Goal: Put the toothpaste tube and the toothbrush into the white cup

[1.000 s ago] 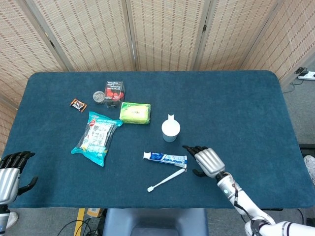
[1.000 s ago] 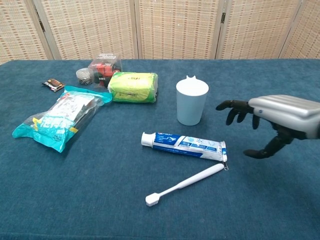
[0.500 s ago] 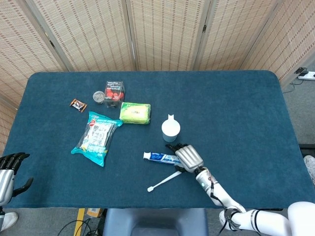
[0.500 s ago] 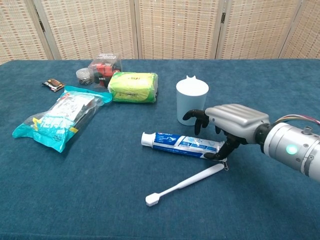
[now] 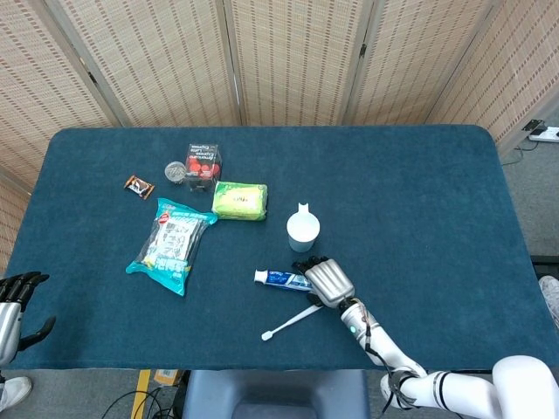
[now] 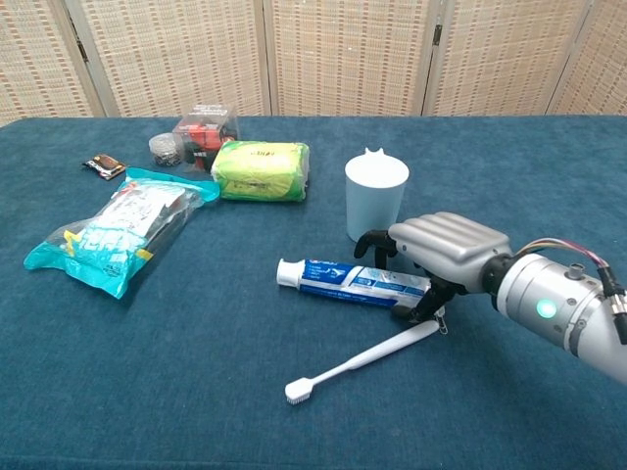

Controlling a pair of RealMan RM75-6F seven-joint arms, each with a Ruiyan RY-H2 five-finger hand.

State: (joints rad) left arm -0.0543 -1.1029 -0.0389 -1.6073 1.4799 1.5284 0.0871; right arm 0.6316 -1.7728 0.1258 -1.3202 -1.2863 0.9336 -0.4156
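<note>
Right hand (image 6: 443, 250) lay over the crimped end of the blue-and-white toothpaste tube (image 6: 353, 283), fingers curled down around it; firm hold or not, could not tell. Tube flat on the blue tablecloth (image 6: 196, 372), between white plastic cup (image 6: 376, 199) and white toothbrush (image 6: 361, 359). Left hand (image 5: 12, 303) above table's left front corner, fingers spread, empty.

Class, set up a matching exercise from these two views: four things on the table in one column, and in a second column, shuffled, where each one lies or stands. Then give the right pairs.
Things
1. white cup
2. toothpaste tube
3. toothbrush
4. green packet

Places
A. lies nearest the table's front edge, bristle end to the left
B. stands upright behind the tube
C. lies flat with its crimped end under the right hand
D. lies in front of the box with red on it

Pairs: 1-B, 2-C, 3-A, 4-D
</note>
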